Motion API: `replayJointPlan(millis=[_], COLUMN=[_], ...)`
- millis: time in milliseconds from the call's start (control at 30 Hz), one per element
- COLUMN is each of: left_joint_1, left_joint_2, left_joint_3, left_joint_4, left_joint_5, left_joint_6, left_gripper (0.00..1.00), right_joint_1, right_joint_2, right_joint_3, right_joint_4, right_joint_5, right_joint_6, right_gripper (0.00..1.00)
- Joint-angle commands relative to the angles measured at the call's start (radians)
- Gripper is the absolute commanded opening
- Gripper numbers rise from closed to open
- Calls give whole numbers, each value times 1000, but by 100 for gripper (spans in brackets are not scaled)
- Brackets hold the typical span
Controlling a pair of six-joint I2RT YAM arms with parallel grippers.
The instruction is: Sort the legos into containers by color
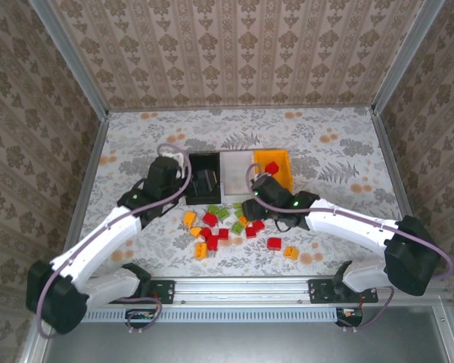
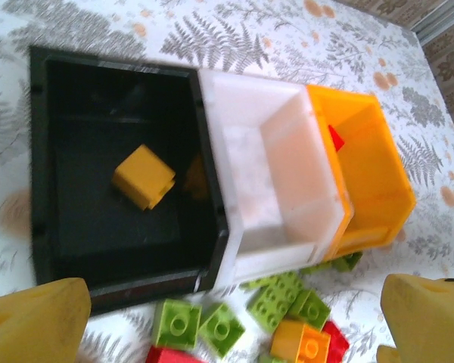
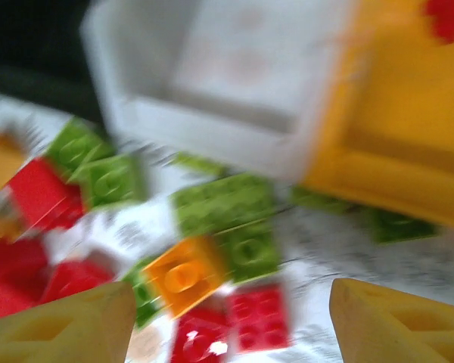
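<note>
Yellow lego (image 2: 142, 175) in black bin (image 2: 60, 227) | beyond spread left tool (image 2: 231, 321)

right wrist: legos (image 3: 223, 200) motion-blurred | orange bin (image 3: 386, 162) cut off at top

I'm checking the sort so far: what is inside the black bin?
One orange-yellow brick lies on the floor of the black bin, seen from the left wrist. Its near wall hides the strip of floor right behind it.
</note>
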State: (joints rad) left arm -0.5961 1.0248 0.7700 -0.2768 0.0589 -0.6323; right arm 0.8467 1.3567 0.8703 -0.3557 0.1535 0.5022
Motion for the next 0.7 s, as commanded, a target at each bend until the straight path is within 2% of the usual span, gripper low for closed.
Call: replayJointPlan(millis=[0, 167, 367, 667], left_joint_1=[-4, -2, 1, 8], left_joint_2=[-125, -311, -394, -393], left_joint_3=[-77, -153, -198, -222], left_joint_4=[-86, -162, -222, -201], left_joint_5=[-53, -77, -97, -94], left_joint_6=[-37, -68, -90, -92], left_gripper=[100, 100, 100, 100], right_joint_1=[47, 87, 79, 44], right_joint_2=[67, 198, 343, 299], right_joint_3=[2, 101, 196, 121], right_joint_4=[96, 136, 79, -48], right_joint_5=[-87, -123, -115, -6], right_joint_6=[-54, -96, -80, -19], right_gripper=[66, 56, 51, 44])
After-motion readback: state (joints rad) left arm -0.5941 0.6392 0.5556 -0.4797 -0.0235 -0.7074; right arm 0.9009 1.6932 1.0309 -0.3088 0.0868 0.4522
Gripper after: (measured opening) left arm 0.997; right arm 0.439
